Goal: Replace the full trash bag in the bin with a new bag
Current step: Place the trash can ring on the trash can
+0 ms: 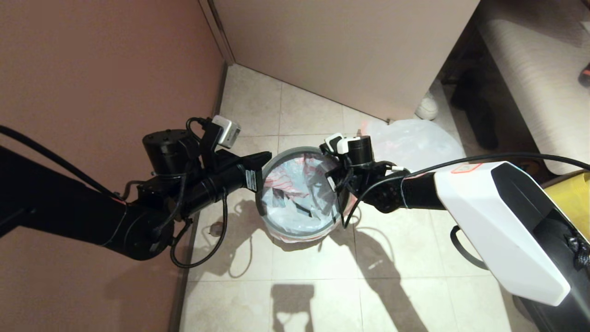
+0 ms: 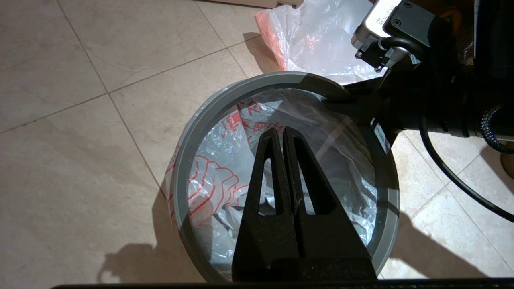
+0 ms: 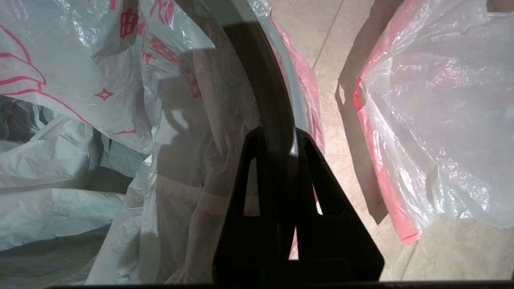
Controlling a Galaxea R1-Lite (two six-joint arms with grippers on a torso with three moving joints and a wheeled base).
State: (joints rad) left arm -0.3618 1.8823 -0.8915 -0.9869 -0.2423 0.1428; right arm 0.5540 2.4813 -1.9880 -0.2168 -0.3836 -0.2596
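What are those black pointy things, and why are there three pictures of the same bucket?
They are a robot's two arms, each ending in a pincer called a gripper. One picture comes from a camera on the robot's head, looking down at the tiled floor. The other two come from little cameras on its wrists, so you see each pincer up close.

The bucket is the bin, with a grey hoop on top. Inside sits the new bag, the one with red drawings. The full trash bag, plain white, lies on the floor behind the bin.

The right gripper is pinching the hoop on the bin's edge. The left gripper is shut, holds nothing, and hangs over the bin's opening. A yellow bag peeks in at the side.
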